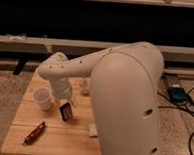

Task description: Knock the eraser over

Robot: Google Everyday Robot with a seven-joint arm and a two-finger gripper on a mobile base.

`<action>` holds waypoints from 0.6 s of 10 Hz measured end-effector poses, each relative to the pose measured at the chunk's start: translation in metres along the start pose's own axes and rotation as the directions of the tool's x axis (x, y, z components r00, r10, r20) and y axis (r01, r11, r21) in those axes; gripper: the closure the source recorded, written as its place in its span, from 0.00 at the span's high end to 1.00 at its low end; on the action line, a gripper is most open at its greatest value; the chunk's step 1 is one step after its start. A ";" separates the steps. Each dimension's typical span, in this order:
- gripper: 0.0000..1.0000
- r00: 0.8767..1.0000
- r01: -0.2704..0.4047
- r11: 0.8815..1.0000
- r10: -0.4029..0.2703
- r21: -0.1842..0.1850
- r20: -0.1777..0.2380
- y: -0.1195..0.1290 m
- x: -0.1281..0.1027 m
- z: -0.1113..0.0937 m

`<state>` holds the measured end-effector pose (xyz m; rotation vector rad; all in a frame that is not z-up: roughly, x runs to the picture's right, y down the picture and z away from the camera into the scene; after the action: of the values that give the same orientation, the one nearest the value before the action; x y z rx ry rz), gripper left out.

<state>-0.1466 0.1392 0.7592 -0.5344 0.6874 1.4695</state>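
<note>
White rounded arm (121, 88), dark dimples; gripper (66, 100), seemingly white, by cup (42, 98)

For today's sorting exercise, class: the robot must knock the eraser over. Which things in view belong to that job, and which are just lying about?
Belongs to the job:
eraser, standing on the table
gripper, just above the eraser

Just lying about:
white cup
red-brown tool
beige pad
</note>
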 end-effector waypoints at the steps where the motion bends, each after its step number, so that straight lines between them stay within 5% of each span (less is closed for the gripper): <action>1: 0.65 1.000 -0.008 1.000 0.008 0.010 -0.007 -0.003 -0.001 0.003; 6: 0.65 0.997 -0.071 0.997 0.072 0.034 -0.040 -0.047 0.009 0.018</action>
<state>-0.0986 0.1560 0.7613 -0.5214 0.7682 1.5149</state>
